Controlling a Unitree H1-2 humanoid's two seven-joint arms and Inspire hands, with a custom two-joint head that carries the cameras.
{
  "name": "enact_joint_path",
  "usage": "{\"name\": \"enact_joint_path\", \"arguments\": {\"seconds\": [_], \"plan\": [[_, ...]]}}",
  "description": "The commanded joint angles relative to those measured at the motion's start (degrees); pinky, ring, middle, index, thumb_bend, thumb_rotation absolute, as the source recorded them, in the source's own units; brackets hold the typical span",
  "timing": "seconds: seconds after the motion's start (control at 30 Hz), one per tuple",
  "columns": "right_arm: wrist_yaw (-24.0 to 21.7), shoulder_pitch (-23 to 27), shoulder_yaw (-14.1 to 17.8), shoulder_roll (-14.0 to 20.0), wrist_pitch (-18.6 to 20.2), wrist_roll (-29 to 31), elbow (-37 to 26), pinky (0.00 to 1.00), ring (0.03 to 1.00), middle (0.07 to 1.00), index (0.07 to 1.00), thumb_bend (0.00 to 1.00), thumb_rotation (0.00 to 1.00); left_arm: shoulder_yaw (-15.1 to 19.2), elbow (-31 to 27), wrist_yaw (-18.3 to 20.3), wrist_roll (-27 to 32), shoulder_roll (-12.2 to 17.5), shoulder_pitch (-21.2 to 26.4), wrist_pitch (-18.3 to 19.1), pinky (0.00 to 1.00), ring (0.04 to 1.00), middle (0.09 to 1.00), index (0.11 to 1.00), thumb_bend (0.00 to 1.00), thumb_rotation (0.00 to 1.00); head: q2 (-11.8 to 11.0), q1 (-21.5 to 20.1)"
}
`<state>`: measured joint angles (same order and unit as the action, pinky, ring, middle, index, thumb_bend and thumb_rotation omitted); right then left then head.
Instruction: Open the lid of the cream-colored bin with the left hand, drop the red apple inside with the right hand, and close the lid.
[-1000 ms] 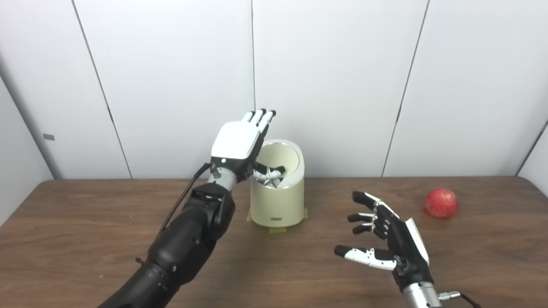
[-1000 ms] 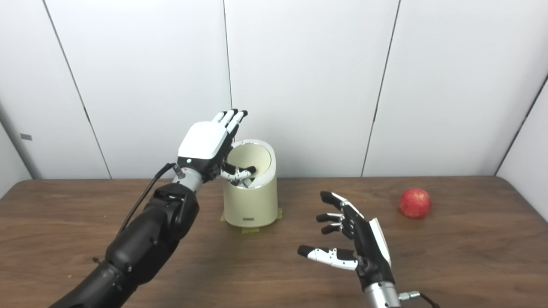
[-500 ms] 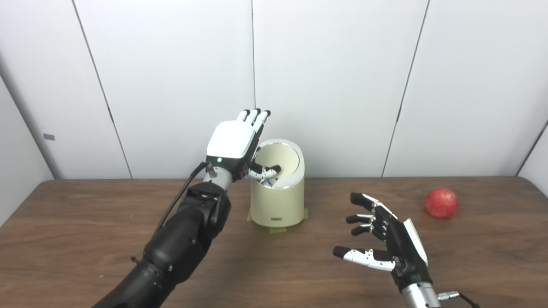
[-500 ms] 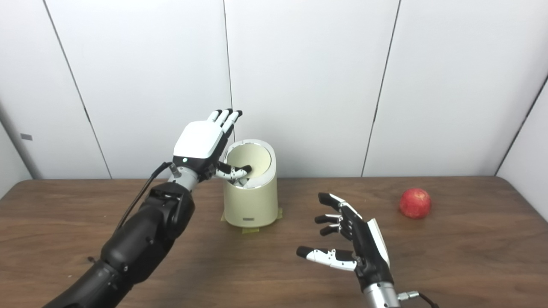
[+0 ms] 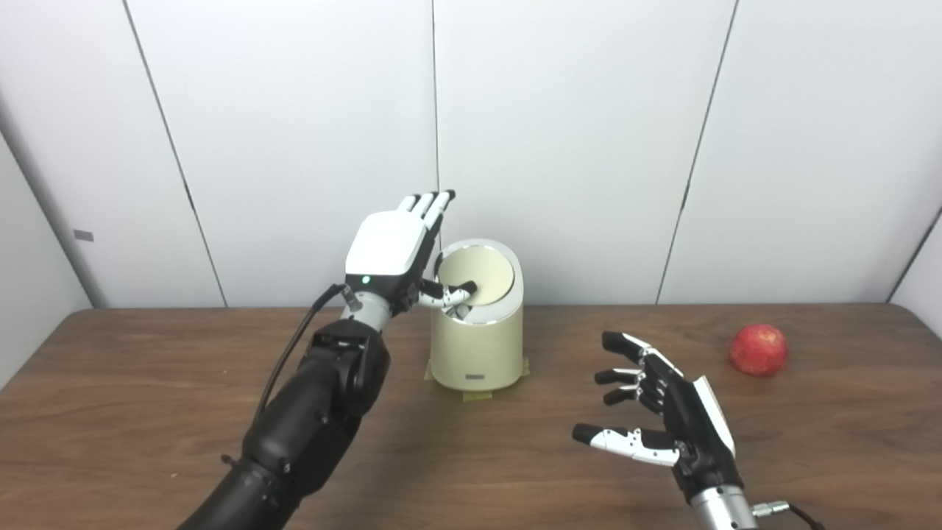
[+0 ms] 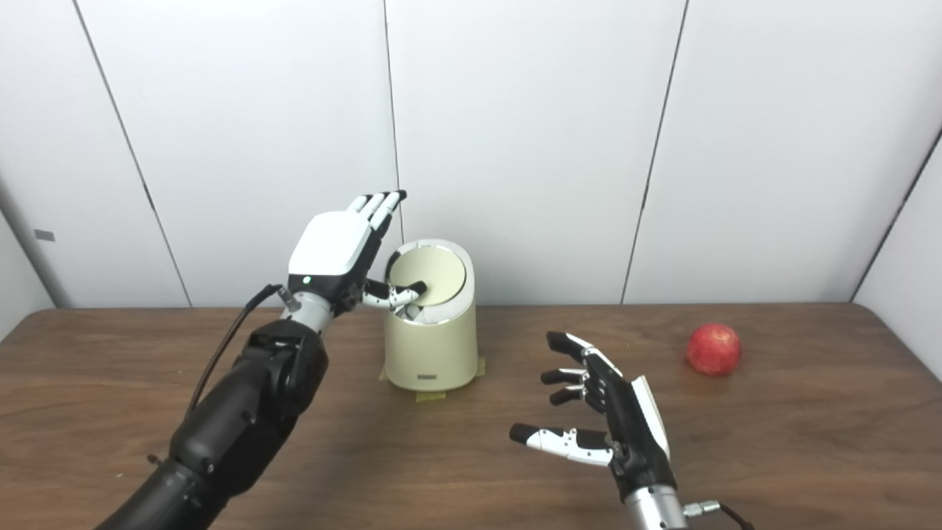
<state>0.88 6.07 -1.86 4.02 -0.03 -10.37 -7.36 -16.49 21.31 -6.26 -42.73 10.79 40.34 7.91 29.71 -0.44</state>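
Note:
The cream-colored bin [image 5: 477, 346] stands at the back middle of the table. Its round lid [image 5: 486, 269] is tilted, with a dark gap at its lower left edge. My left hand [image 5: 386, 243] is raised just left of the bin's top, fingers straight and pointing up, holding nothing. Its thumb [image 5: 449, 291] reaches right and rests on the lid's lower left part. The red apple [image 5: 758, 350] lies on the table at the far right. My right hand [image 5: 666, 412] hovers open over the table, front right of the bin, well left of the apple.
The brown wooden table [image 5: 147, 383] runs the full width of the view. White wall panels [image 5: 574, 147] stand close behind the bin. Yellowish tape tabs [image 5: 478, 395] stick out from under the bin's base.
My left hand has drawn to the left and a little lower, its thumb sliding back toward the bin's left rim. The lid is still tilted. The right hand barely moved.

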Motion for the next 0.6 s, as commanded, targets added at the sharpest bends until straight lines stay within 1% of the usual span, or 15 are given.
{"name": "enact_joint_path", "arguments": {"seconds": [0.0,0.03,0.07,0.13,0.2,0.23,0.3,0.33,0.37,0.47,0.53,0.57], "plan": [[0.1,1.8,0.1,0.2,-1.8,0.2,-1.6,0.54,0.661,0.824,0.782,0.74,0.17,5.0,-2.7,-1.5,8.6,-1.5,1.1,-3.7,0.81,0.953,0.976,1.0,0.76,0.27,0.1,0.0],[0.0,1.8,0.1,0.2,-1.8,0.3,-1.6,0.54,0.659,0.822,0.781,0.73,0.16,7.5,-3.4,-0.9,12.6,-2.6,0.3,-4.3,0.81,0.947,0.975,1.0,0.76,0.27,0.0,0.0],[0.0,1.8,0.1,0.2,-1.8,0.3,-1.6,0.54,0.659,0.822,0.779,0.73,0.16,9.1,-3.9,-0.5,15.2,-3.3,-0.2,-4.7,0.81,0.94,0.967,1.0,0.75,0.29,0.0,0.0],[0.1,1.8,0.0,0.2,-2.0,0.2,-1.4,0.54,0.659,0.821,0.78,0.73,0.16,13.7,-6.6,1.8,24.0,-5.3,-2.4,-4.7,0.82,0.935,0.958,0.996,0.73,0.31,0.0,0.0],[0.2,1.7,0.1,0.2,-2.0,0.1,-1.3,0.55,0.658,0.818,0.782,0.74,0.17,16.7,-8.8,3.4,29.9,-6.5,-4.3,-4.2,0.86,0.944,0.957,0.993,0.73,0.33,0.0,0.1],[0.2,1.7,0.1,0.2,-1.9,0.1,-1.3,0.55,0.659,0.817,0.784,0.74,0.17,17.8,-9.7,4.0,32.1,-6.8,-5.2,-4.0,0.84,0.927,0.946,0.988,0.73,0.36,0.0,0.2],[0.2,1.7,0.1,0.2,-1.8,0.0,-1.4,0.55,0.66,0.816,0.785,0.74,0.18,19.0,-11.3,4.5,34.8,-7.0,-6.8,-3.9,0.81,0.911,0.935,0.981,0.73,0.36,-0.1,0.1],[0.2,1.7,0.1,0.3,-1.8,0.0,-1.4,0.55,0.659,0.815,0.785,0.74,0.18,19.4,-12.1,4.3,35.3,-7.1,-8.0,-3.8,0.77,0.891,0.923,0.97,0.72,0.35,0.0,0.1],[0.2,1.7,0.1,0.3,-1.8,-0.2,-1.4,0.55,0.659,0.815,0.784,0.74,0.17,19.6,-12.9,3.6,35.1,-7.1,-9.3,-4.1,0.75,0.875,0.916,0.964,0.72,0.33,0.0,0.1],[-0.1,1.6,0.3,0.5,-1.9,0.5,-1.4,0.55,0.663,0.817,0.785,0.73,0.16,18.9,-14.6,1.5,32.3,-6.7,-13.5,-5.8,0.84,0.868,0.916,0.977,0.74,0.33,0.0,0.3],[-0.1,1.6,0.3,0.6,-1.7,0.6,-1.5,0.55,0.668,0.82,0.786,0.74,0.17,18.7,-15.2,1.8,32.8,-6.4,-16.8,-8.1,0.85,0.874,0.924,0.986,0.74,0.32,0.0,0.4],[-0.1,1.5,0.3,0.6,-1.6,0.4,-1.5,0.55,0.667,0.819,0.785,0.74,0.17,18.7,-15.4,2.1,33.3,-6.3,-18.1,-9.0,0.84,0.87,0.924,0.982,0.75,0.32,0.0,0.4]]}}
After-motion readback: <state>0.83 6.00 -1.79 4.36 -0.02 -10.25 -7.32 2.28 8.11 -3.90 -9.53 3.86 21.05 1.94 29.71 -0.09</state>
